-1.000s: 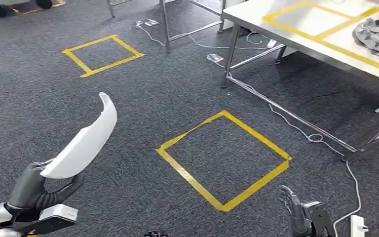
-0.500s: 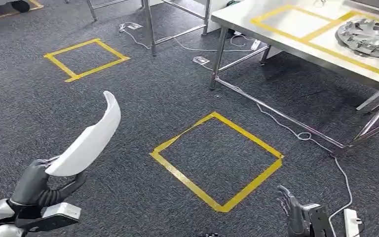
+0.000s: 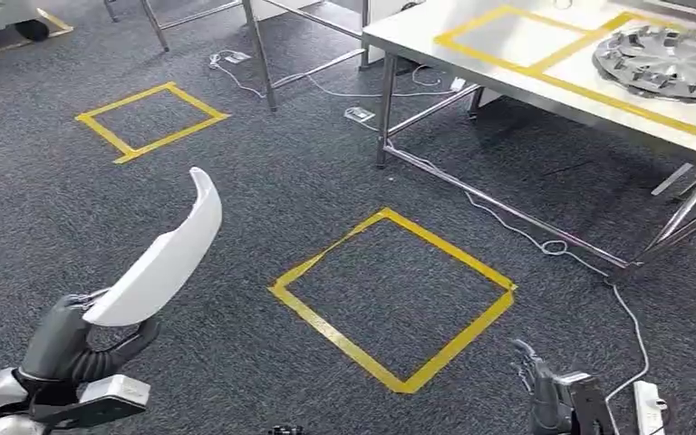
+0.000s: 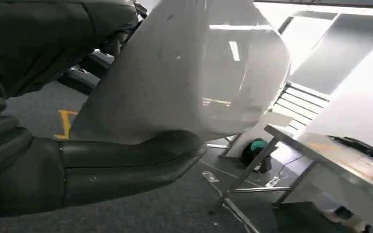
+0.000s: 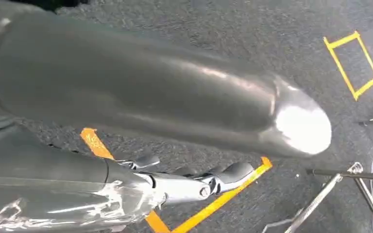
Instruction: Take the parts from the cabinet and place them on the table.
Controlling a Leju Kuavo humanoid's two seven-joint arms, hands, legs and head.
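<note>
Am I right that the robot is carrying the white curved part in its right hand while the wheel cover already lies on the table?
Not quite: the white curved part is held by the left hand, not the right, as the head view shows. The right hand hangs low with nothing in it. The rest stands: the wheel cover does lie on the table.

Silver wheel cover (image 3: 669, 62) on table (image 3: 507, 68)
</note>
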